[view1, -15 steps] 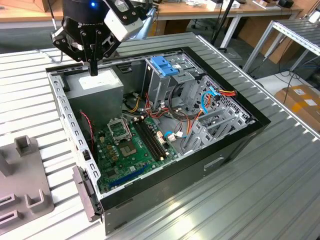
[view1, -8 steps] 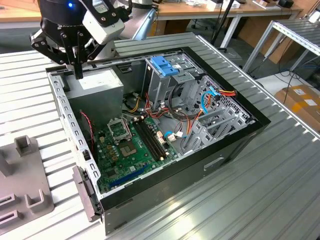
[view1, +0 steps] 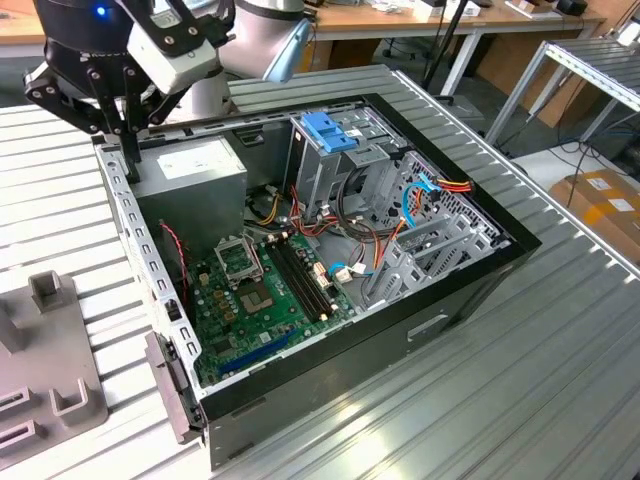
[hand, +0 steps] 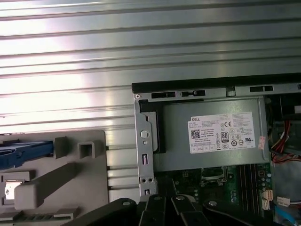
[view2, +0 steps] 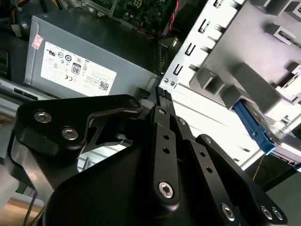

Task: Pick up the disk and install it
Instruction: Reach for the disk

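Observation:
The disk [view2: 254, 125] lies in a grey holder [view2: 244, 61] beside the computer case. One bright blue side rail shows in the second wrist view, and the blue edge of the disk [hand: 24, 149] also shows in the first wrist view. My gripper [view1: 127, 150] hangs above the case's back corner at the exterior view's left, over the edge next to the grey power supply [view1: 195, 170]. In the second wrist view the gripper [view2: 162, 93] is shut, its black fingers pressed together with nothing between them. It is apart from the disk.
The open computer case [view1: 470, 285] lies on a ribbed metal table [view1: 520, 400], showing the green motherboard [view1: 265, 290], cables and a drive cage with a blue plastic bracket [view1: 328, 130]. The grey holder [view1: 50, 370] sits at the exterior view's left of the case.

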Available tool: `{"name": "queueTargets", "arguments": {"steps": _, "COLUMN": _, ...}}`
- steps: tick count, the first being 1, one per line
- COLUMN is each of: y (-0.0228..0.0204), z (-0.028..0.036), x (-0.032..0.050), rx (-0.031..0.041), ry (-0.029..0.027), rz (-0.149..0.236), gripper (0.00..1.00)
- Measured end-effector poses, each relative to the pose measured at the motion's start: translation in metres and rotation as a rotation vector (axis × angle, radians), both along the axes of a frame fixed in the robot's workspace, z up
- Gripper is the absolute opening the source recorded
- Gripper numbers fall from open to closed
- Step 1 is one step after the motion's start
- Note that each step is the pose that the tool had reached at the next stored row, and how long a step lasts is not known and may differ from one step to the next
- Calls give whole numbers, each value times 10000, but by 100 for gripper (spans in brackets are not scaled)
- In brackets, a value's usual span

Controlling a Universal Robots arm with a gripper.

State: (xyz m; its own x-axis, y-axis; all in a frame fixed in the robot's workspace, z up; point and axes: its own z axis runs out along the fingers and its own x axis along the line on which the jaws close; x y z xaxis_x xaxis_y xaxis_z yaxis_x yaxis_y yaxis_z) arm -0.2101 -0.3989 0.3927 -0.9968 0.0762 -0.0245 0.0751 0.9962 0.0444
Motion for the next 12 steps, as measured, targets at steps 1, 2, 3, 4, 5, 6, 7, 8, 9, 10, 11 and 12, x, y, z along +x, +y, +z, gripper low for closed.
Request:
{"name": "queueTargets", "arguments": {"steps": 1, "y": 0, "z": 0, "x": -44, "rx": 0, "ry": 0, "rz": 0, "gripper": 11}}
{"name": "queueTargets", "arguments": {"steps": 2, "y": 0, "z": -1, "x": -76, "rx": 1, "ry": -1, "rz": 0, "gripper": 11}}
{"name": "queueTargets", "arguments": {"steps": 3, "y": 0, "z": -1, "x": -105, "rx": 0, "ry": 0, "rz": -1, "gripper": 11}}
{"name": "queueTargets", "arguments": {"steps": 4, "y": 0, "z": -2, "x": -125, "rx": 0, "ry": 0, "rz": -1, "gripper": 11}}
{"name": "queueTargets", "arguments": {"steps": 5, "y": 0, "z": -2, "x": -147, "rx": 0, "ry": 0, "rz": -1, "gripper": 11}}
{"name": "queueTargets", "arguments": {"steps": 6, "y": 0, "z": -3, "x": -173, "rx": 0, "ry": 0, "rz": -1, "gripper": 11}}
{"name": "queueTargets", "arguments": {"steps": 7, "y": 0, "z": -2, "x": -203, "rx": -1, "ry": 1, "rz": 0, "gripper": 11}}
{"name": "queueTargets", "arguments": {"steps": 8, "y": 0, "z": -3, "x": -232, "rx": 0, "ry": 0, "rz": 0, "gripper": 11}}
{"name": "queueTargets", "arguments": {"steps": 9, "y": 0, "z": -4, "x": -283, "rx": 1, "ry": 0, "rz": 1, "gripper": 11}}
{"name": "queueTargets", "arguments": {"steps": 10, "y": 0, "z": -5, "x": -313, "rx": 0, "ry": 0, "rz": -1, "gripper": 11}}
{"name": "queueTargets", "arguments": {"steps": 11, "y": 0, "z": -5, "x": -344, "rx": 0, "ry": 0, "rz": -1, "gripper": 11}}
{"name": "queueTargets", "arguments": {"steps": 12, "y": 0, "z": -6, "x": -367, "rx": 0, "ry": 0, "rz": -1, "gripper": 11}}
